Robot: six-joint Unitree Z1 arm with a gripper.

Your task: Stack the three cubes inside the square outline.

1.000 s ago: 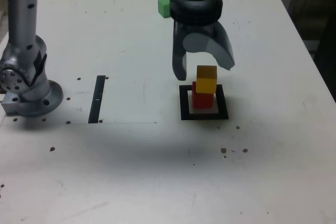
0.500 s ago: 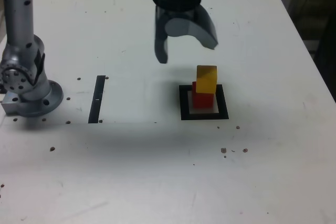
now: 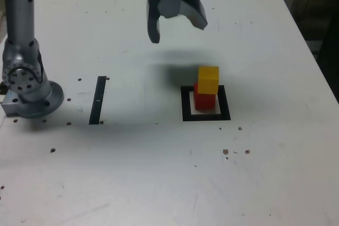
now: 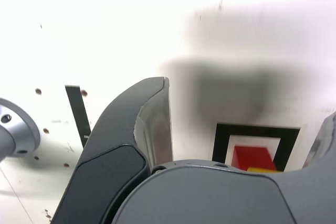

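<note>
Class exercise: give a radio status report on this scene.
Gripper open, empty, above table. Yellow cube on red cube inside square outline. Green cube unseen. Nothing blocking.

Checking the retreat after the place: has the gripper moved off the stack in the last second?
Yes. The gripper, jaws open and empty, has gone toward the table's far edge and the exterior view's left, away from the square outline.

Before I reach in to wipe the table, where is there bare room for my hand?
The near half of the table, in front of the square outline, is bare apart from small specks. So is the strip between the black strip and the outline. It is crowded at the far edge under the open pincer and beside the arm base.
</note>
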